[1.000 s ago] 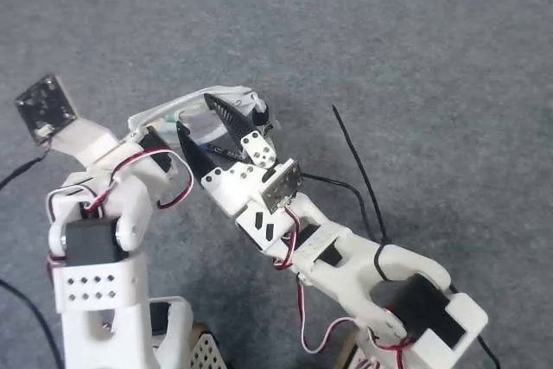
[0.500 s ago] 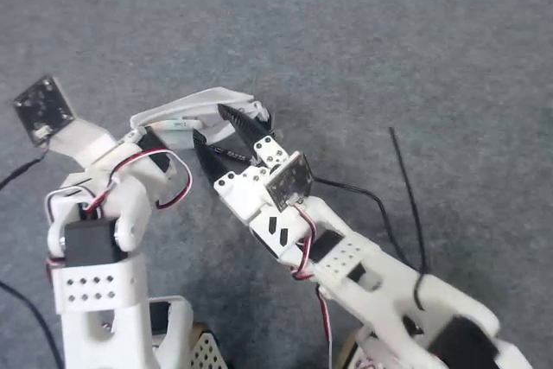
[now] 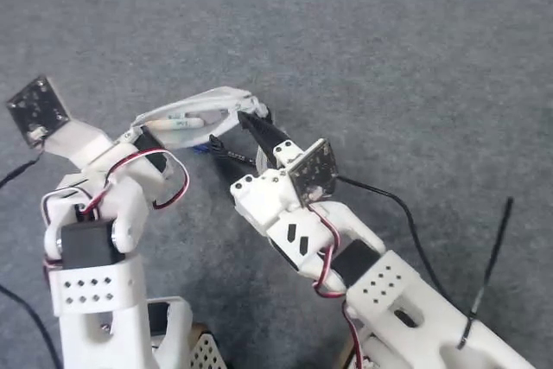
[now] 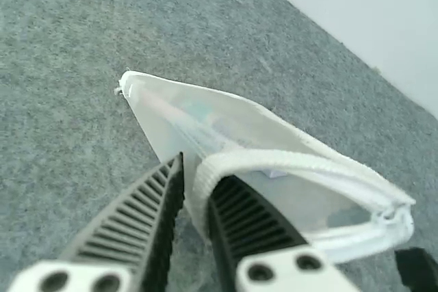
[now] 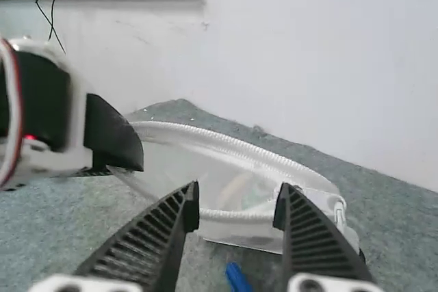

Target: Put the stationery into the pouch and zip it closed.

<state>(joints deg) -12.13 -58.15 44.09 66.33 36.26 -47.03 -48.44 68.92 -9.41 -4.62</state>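
Grey felt table surface (image 3: pixel 415 66) extends to a white wall (image 5: pixel 328 46). White pouch (image 4: pixel 233 131) sits between the two arms, its zip mouth standing open, with pale stationery (image 3: pixel 183 124) visible inside. Left gripper (image 4: pixel 195 174) is clamped on the pouch's zip rim, one finger on each side of the corded edge. Right gripper (image 5: pixel 238 193) is just beside the pouch's opposite end, jaws apart with nothing between them; contact with the pouch cannot be determined. A small blue object (image 5: pixel 235 280) lies on the surface below the right gripper; what it is cannot be told.
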